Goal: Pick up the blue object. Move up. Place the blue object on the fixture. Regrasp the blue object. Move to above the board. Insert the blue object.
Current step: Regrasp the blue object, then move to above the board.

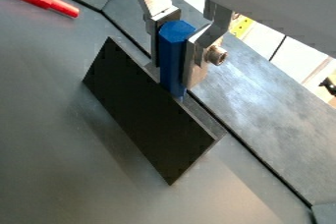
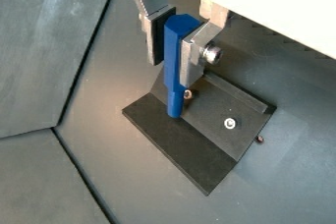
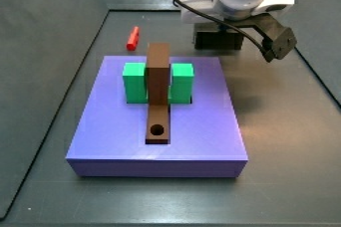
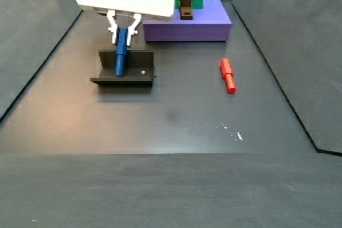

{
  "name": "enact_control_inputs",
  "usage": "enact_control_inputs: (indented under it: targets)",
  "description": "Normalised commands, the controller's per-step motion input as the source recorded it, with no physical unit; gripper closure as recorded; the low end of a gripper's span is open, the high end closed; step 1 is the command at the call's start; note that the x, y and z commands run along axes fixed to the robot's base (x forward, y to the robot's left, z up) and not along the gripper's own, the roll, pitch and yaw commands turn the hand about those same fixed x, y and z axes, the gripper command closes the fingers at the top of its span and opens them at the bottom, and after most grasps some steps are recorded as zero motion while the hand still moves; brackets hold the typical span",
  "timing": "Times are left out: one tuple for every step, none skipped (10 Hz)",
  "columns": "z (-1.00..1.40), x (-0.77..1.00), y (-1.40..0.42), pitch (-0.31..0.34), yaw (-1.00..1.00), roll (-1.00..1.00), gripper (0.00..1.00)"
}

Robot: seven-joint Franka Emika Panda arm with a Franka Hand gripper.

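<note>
The blue object [image 1: 172, 53] [image 2: 171, 81] [image 4: 119, 54] leans at a slant with its lower end on the fixture [image 1: 141, 110] [image 2: 226, 130] [image 4: 135, 76]. My gripper [image 1: 176, 43] [image 2: 172, 43] [image 4: 120, 34] is over the fixture, and its silver fingers press the peg's upper half from both sides, so it is shut on the peg. In a side view the robot hand hides the peg, and only the fixture [image 3: 214, 39] shows below it. The board [image 3: 160, 126] [image 4: 201, 27] lies beside the fixture, apart from the gripper.
On the board stand two green blocks [image 3: 134, 82] and a long brown bar [image 3: 159, 97] with a round hole near one end. A red peg [image 3: 132, 38] [image 4: 227, 74] [image 1: 46, 2] lies flat on the dark floor, away from the fixture.
</note>
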Motion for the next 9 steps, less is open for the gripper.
enact_control_inputs:
  targets:
    - [0.0, 0.0, 0.0, 0.0, 0.0, 0.0, 1.0]
    - [1.4, 0.0, 0.0, 0.0, 0.0, 0.0, 1.0]
    - [1.4, 0.01, 0.01, 0.016, 0.01, 0.0, 1.0]
    - [1.4, -0.02, 0.0, 0.066, 0.0, -0.04, 1.0]
    - [1.4, 0.0, 0.01, 0.069, 0.01, 0.0, 1.0]
    - [1.4, 0.02, -0.01, 0.094, 0.02, 0.01, 1.0]
    - [1.4, 0.01, -0.01, 0.091, 0.02, 0.0, 1.0]
    - [1.4, 0.02, -0.01, 0.082, 0.03, -0.01, 1.0]
    - [0.86, 0.03, -0.02, 0.084, 0.04, 0.0, 1.0]
